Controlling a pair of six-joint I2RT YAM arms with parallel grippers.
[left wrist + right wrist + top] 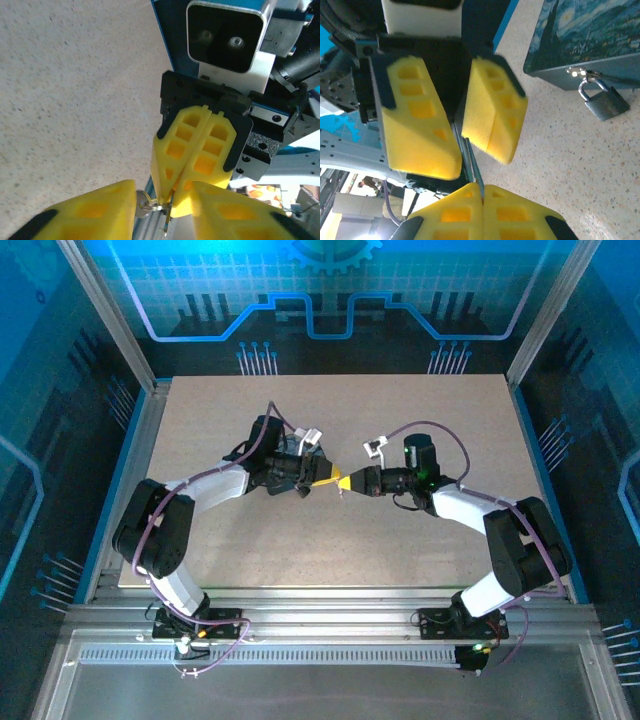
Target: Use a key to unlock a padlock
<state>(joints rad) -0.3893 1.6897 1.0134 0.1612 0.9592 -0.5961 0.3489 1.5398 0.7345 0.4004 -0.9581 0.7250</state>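
Observation:
The key is a thin silvery blade pinched edge-on in my right gripper, which is shut on it. The blade sticks out into the gap between the parted yellow fingers of my left gripper, which is open. In the left wrist view the key and a small wire ring show at the tips of the right gripper's closed fingers. The padlock, dark with a silvery shackle, hangs from the hasp of the blue swirl-painted tin. Both grippers meet tip to tip at mid-table.
The tin stands on the speckled beige tabletop beside the left arm, to the right in the right wrist view. An aluminium frame rail runs along the near edge. Blue walls enclose the table.

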